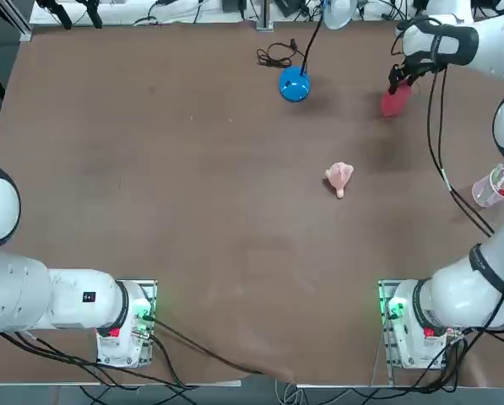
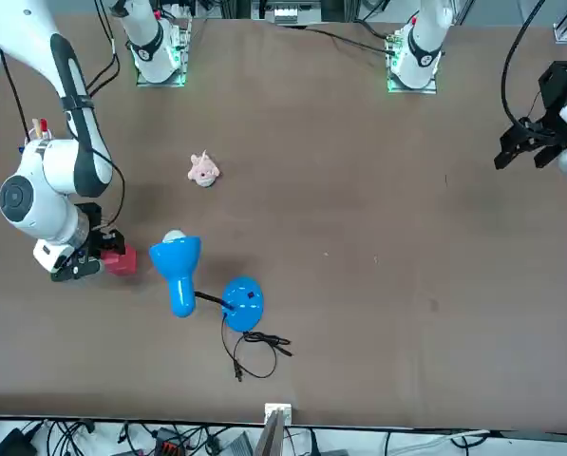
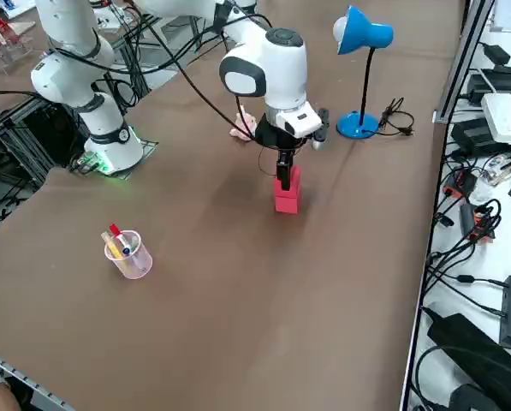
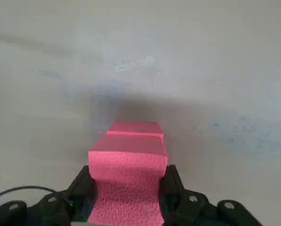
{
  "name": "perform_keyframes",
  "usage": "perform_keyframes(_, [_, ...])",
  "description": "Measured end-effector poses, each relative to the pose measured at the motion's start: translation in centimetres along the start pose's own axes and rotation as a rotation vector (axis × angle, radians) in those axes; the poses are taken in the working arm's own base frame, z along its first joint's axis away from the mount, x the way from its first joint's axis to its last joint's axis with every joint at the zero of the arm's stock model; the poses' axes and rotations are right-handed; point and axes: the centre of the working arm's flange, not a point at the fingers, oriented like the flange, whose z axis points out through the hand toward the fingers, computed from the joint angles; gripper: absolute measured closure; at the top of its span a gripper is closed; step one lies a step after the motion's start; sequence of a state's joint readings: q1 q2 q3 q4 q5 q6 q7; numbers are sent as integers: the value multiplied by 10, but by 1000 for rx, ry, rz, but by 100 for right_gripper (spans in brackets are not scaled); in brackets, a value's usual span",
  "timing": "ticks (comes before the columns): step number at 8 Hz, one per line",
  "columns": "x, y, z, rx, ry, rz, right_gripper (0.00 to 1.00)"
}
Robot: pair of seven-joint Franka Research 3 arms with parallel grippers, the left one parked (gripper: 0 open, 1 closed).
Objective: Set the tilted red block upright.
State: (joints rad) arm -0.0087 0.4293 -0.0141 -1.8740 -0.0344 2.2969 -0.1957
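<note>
- My right hand (image 4: 126,197) is clamped on the red block (image 3: 287,192), which stands at the table's far right, near the blue lamp (image 3: 359,67).
- Risk: opening unevenly could drag the block over; I cannot tell if its base sits flat.
- Table (image 1: 192,211): brown, matte, mostly bare; cables crowd its edges.
</note>
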Motion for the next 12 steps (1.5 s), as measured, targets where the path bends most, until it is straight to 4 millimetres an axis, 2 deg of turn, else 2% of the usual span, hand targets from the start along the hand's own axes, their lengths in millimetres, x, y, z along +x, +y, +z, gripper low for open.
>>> perform_keyframes(2, [0, 0, 1, 0, -1, 0, 21])
perform_keyframes(3, [0, 0, 1, 0, -1, 0, 5])
perform_keyframes(4, [0, 0, 0, 0, 0, 1, 0])
perform_keyframes(6, [1, 1, -7, -2, 10, 1, 0])
perform_keyframes(9, [2, 5, -29, -9, 37, 8, 0])
perform_keyframes(12, [1, 9, -70, -12, 40, 12, 0])
